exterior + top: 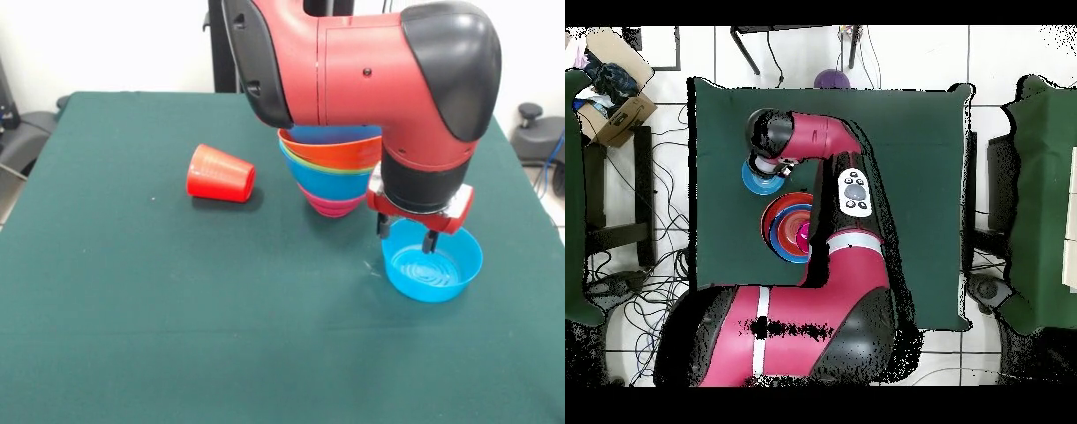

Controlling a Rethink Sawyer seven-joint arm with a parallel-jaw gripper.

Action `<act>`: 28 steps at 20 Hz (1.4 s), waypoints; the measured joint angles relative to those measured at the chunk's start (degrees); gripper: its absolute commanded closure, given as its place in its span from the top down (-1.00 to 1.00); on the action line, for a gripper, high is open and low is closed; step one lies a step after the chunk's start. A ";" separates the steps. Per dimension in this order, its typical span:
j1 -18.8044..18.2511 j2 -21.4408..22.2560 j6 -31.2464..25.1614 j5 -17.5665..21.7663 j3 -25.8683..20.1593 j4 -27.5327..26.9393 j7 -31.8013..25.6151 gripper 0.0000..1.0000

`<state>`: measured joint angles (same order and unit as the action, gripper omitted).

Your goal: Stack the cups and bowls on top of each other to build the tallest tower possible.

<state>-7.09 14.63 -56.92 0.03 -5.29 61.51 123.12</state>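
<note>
The tower (pixel 331 168) is a nested pile of bowls at the table's middle, with rims banded blue, orange, green, blue and magenta at the bottom. The arm hides its top in the front view. From overhead the tower (pixel 790 228) shows a magenta centre. A red-orange cup (pixel 221 174) lies on its side to the left of the tower. A light blue bowl (pixel 433 261) stands upright to the tower's right, also seen from overhead (pixel 757 180). My gripper (pixel 407 234) is open and low over this bowl's far rim, one finger outside and one inside.
The green table (pixel 132 309) has bare cloth in front and on the left. A purple round thing (pixel 832 78) lies just beyond the table's edge opposite the robot. A cardboard box (pixel 610 85) stands on the floor beside a side table off to the left in the overhead view.
</note>
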 measured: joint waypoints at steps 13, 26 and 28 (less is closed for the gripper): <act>0.01 -0.13 0.01 4.52 -0.07 0.35 0.00 1.00; 0.00 -0.32 4.04 6.32 -0.27 0.70 0.00 1.00; -0.02 -0.47 4.69 6.32 -0.30 0.70 0.00 1.00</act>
<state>-7.11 14.16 -52.23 6.35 -5.58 62.21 123.12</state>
